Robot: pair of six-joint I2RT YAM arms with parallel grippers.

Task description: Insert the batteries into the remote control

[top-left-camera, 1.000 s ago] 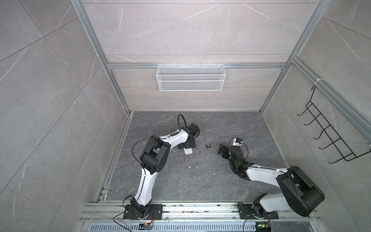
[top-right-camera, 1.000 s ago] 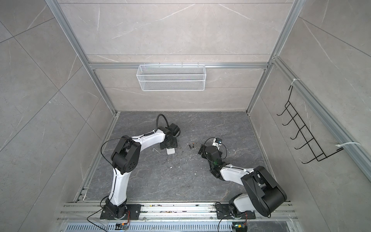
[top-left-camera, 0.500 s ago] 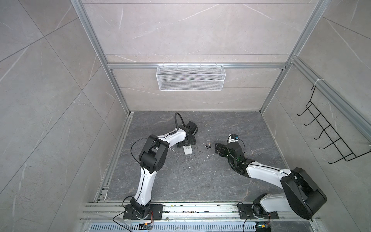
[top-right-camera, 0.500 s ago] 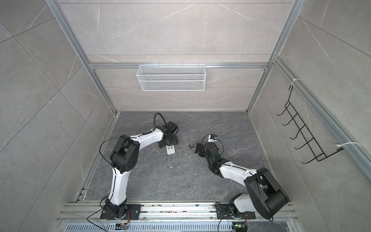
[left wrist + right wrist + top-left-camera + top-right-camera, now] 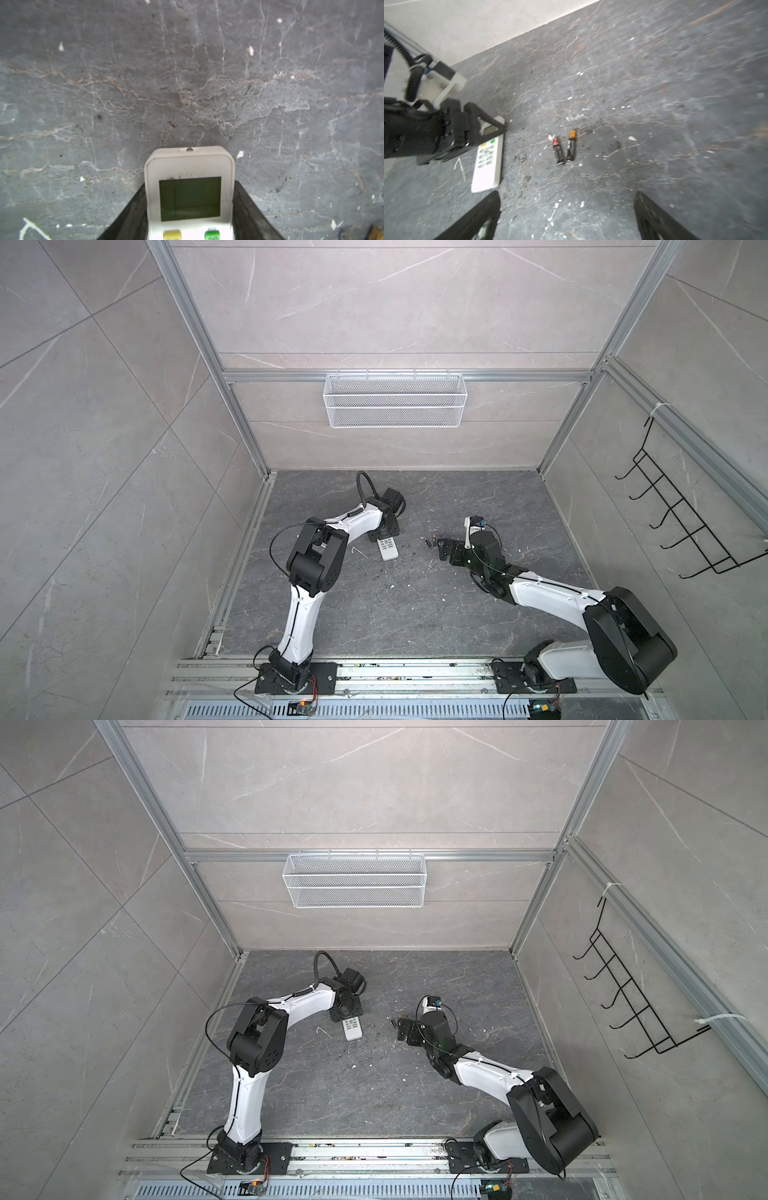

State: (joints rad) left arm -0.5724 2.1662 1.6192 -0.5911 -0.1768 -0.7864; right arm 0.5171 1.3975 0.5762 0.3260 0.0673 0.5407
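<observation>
Remote control [image 5: 387, 549] is noted left of centre on the dark desk [image 5: 415, 614] in both top views, lying flat with display and buttons facing up. The left end effector [image 5: 384, 535] is set over its display end. In the left wrist view the black fingers [image 5: 133, 216] sit flush against both long sides, so the remote is judged to be pinched, though the desk carries it. The batteries [image 5: 558, 151] are recorded at frame centre of the top views, just right of the remote, side by side and almost touching, with coloured ends pointing the same way. The right end effector [image 5: 566, 195] is spread wide and empty, aimed at the pair from near by. Risks are judged as follows. With the face up, the back is hidden, so a turn-over is probably needed. A hold at one end alone could let the long body swing or slip. Wide jaws lowered on two close cylinders could trap both or roll one away. Polarity could be mistaken, the two lying the same way. White specks [image 5: 632, 138] on the desk could foul a pinch.
</observation>
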